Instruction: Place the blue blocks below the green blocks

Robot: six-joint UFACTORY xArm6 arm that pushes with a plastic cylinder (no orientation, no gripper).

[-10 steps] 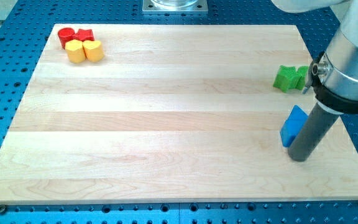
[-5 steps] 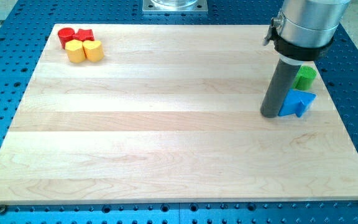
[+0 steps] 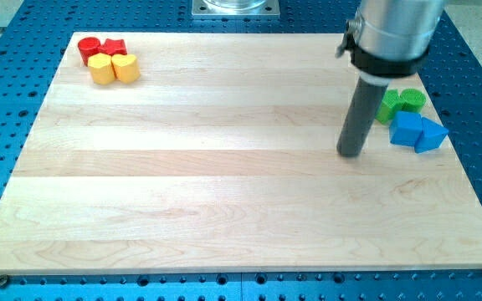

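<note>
The blue blocks (image 3: 417,132) lie near the board's (image 3: 224,167) right edge, touching each other, the left one boxy, the right one wedge-like, just to the right of my tip (image 3: 351,154) and apart from it. Directly behind them, on the far side, sit the green blocks (image 3: 400,104), touching the blue pair; the left one is angular, the right one a cylinder. The rod stands nearly upright, its grey collar and the arm above cut off by the top edge. There is no gripper, so nothing is gripped; my tip rests on bare wood. Far left, red blocks (image 3: 100,47) and yellow blocks (image 3: 114,68) cluster together.
</note>
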